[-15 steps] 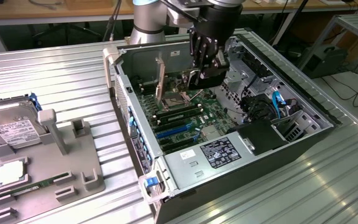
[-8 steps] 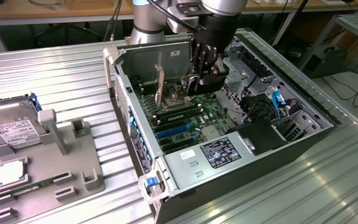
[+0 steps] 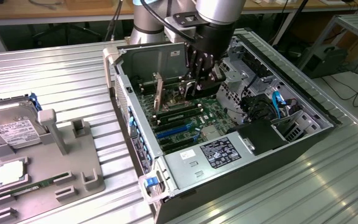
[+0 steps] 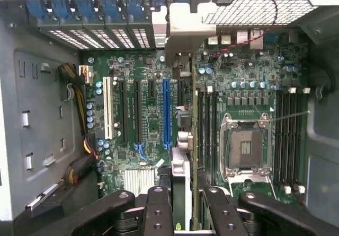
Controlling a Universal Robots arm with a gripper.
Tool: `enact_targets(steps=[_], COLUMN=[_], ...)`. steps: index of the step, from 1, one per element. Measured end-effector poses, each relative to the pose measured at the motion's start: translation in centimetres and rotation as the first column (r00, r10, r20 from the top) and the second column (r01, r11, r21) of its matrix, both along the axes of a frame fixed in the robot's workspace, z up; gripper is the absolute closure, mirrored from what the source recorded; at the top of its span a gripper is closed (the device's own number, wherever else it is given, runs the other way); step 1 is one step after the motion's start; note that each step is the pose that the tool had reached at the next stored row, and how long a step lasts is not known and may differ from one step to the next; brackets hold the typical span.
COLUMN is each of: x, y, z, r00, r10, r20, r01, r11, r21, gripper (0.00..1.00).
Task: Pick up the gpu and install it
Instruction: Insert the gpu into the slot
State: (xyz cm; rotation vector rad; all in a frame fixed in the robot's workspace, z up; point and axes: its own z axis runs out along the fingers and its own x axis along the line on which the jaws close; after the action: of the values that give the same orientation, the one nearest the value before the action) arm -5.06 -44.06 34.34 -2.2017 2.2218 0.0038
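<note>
The gpu [image 4: 180, 180] is seen edge-on in the wrist view as a thin card running away from my fingers, and its silvery end bracket [image 4: 184, 32] reaches the case's rear slot openings. My gripper [image 4: 185, 209] is shut on the card's near end, one black finger [image 4: 158, 209] on each side. The card lies over a black slot, between the long blue slot [image 4: 167, 114] and the memory slots [image 4: 204, 130]. In the exterior view my gripper [image 3: 199, 81] is deep inside the open computer case [image 3: 260, 154], and the gpu [image 3: 169, 95] stands on edge low over the motherboard. Whether it is seated I cannot tell.
On the exterior view's left, a grey holder tray [image 3: 73, 163] carries a silver hard drive [image 3: 14, 128] and a narrow green memory stick [image 3: 33, 187]. Inside the case are the empty CPU socket [image 4: 246, 146], a blue cable [image 3: 278, 100], a drive cage and the labelled power supply [image 3: 219, 151].
</note>
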Motion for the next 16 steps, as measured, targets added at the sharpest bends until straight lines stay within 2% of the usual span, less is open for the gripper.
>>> enact_targets(steps=[5,10,16], x=[-0.7,-0.7,-1.5], y=[-0.02,-0.82,-0.84], z=[-0.7,-0.9,-1.95], r00=[1.0,1.0,1.0], r10=[0.0,0.0,0.0], r20=[0.0,0.0001,-0.0001], r01=[0.0,0.0,0.0], r11=[1.0,1.0,1.0], r21=[0.0001,0.0002,-0.0001], gripper=[0.72,0.72,0.72])
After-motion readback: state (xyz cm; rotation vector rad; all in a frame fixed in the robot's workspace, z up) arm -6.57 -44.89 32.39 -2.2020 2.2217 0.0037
